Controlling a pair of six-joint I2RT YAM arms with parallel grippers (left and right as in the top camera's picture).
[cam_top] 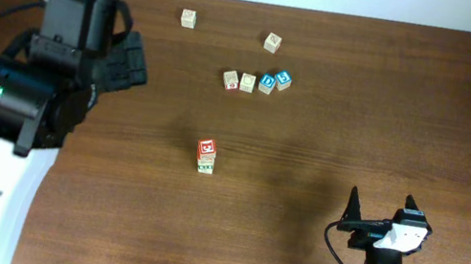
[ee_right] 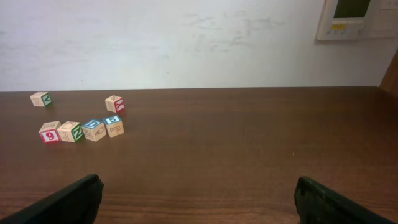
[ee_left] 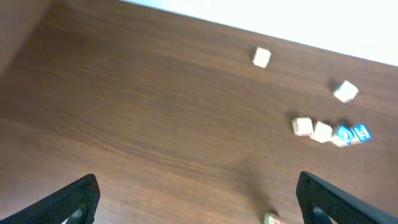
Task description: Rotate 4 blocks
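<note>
In the left wrist view a small greenish-white wooden cube is cut by the bottom edge and blurred, its face unreadable. The two blue-faced wooden cubes sit side by side. The black fingers of the left claw and right claw run off the bottom corners. Overhead, the letter on the pale wooden cube is too small to read.

Bench: dark brown wood grain, matte, with a faint soft sheen toward its far edge. Behind it stands a white wall, lightly scuffed and smudged. A cream wall panel with a small greenish screen is mounted upper right in the right wrist view. Lighting is even and diffuse; shadows are weak.
</note>
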